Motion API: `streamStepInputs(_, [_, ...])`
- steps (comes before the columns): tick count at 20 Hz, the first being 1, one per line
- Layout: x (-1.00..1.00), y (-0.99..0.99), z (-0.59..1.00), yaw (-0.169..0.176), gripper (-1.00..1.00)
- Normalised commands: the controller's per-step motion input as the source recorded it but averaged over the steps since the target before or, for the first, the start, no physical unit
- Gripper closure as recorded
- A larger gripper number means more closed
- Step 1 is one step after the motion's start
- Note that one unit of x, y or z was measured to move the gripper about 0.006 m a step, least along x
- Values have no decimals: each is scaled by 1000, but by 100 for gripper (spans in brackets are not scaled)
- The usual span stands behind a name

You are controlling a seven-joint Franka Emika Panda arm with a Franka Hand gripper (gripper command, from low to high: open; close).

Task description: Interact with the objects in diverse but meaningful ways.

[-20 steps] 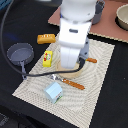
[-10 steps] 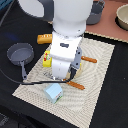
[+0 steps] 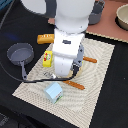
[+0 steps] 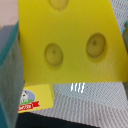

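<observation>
The arm hangs low over the middle of the striped placemat, likely to work the cheese wedge, which fills the wrist view and is hidden beneath the arm in the exterior view. A second ago the arm stood higher and nearer the mat's far edge. The milk carton rests near the mat's near edge, the yellow box at its pan-side edge. The jaws grip the cheese.

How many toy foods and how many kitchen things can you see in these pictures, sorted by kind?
Toy foods: 4: bread loaf, yellow box, milk carton, cheese wedge, seen only in the wrist view.
Pans and pots: 3: grey pan, grey pot, beige bowl.
Orange-handled cutlery: 2.
Total: 9
</observation>
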Motion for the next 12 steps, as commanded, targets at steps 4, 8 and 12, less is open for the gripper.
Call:
streamStepInputs(4, [-237, 119, -221, 19, 100])
streamStepInputs(8, [-251, 146, -216, 23, 100])
streamStepInputs(12, [-265, 149, -214, 25, 100])
